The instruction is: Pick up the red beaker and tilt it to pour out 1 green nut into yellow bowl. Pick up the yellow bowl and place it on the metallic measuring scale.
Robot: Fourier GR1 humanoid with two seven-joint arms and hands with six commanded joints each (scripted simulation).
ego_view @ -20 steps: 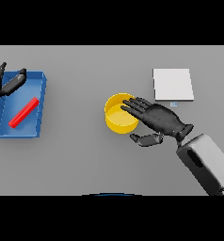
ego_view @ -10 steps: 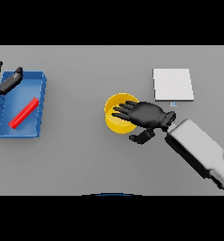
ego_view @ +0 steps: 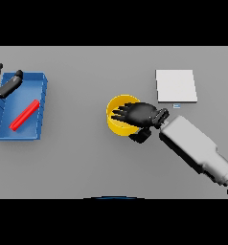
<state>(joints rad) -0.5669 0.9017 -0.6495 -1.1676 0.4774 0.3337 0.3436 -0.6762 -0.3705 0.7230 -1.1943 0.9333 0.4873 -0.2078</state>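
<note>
Since the earlier frames the right hand has travelled further left and now lies over the yellow bowl, covering most of its opening; before, its fingers already reached over the bowl's right part. The right forearm has come further into the picture from the lower right edge.

Right hand: fingers extended and loosely spread across the top of the bowl, pointing left. The thumb sits below the bowl's lower right rim, outside the wall. Whether the thumb touches the wall cannot be told. Nothing is clamped between fingers and thumb.

Yellow bowl: upright on the grey table, near the centre of the view. Its left rim and part of its interior remain visible beside the fingers. Any contents are hidden by the hand.

Measuring scale: a pale square plate, flat on the table up and to the right of the bowl, apart from it, with nothing on it.

Blue tray: at the left side of the table. A red elongated object lies diagonally inside it.

Left hand: at the upper left corner of the tray, fingers straight and held together, thumb apart, holding nothing.
</note>
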